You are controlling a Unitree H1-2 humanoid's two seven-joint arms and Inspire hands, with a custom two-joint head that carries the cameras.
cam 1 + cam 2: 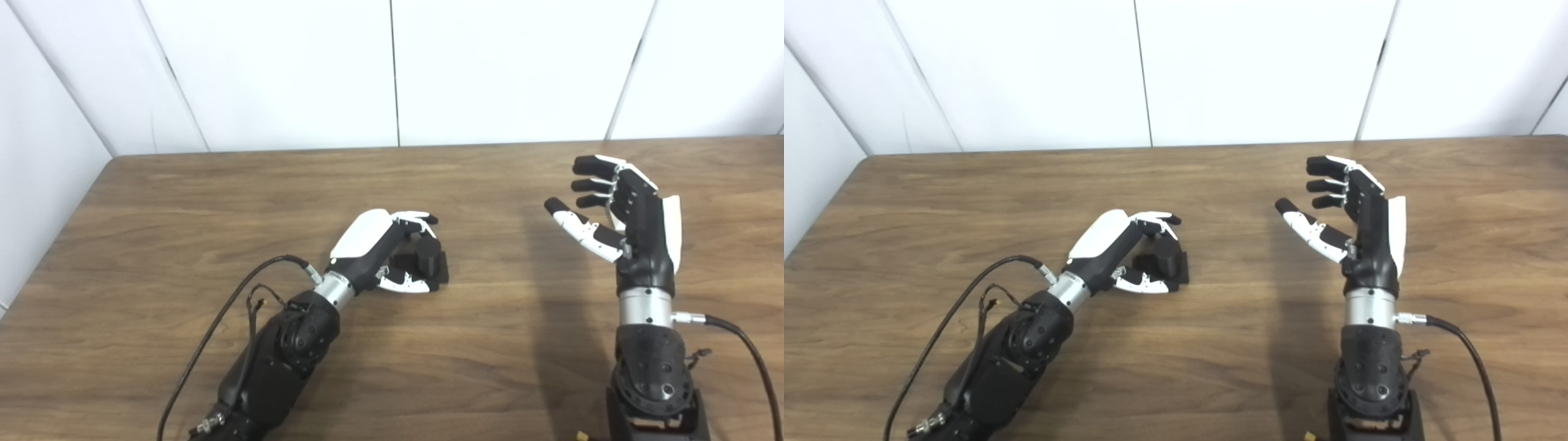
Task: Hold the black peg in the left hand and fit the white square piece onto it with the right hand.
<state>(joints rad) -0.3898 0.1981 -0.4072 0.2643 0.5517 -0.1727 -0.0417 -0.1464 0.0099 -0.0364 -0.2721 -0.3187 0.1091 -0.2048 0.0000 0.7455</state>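
My left robot hand [383, 251] curled around the black peg [429, 257] on the worktop [184, 214]; my right robot hand [618, 211] hung apart, fingers spread wide, holding nothing.

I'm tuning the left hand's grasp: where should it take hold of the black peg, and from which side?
Probably by the square base, low on its sides. The black peg stands on the table, post upward, and the left hand already cups it from its left, fingers behind, thumb in front. That leaves the post free.

a wooden table [184, 202] (brown grain) carries the black peg [429, 257] near its middle.
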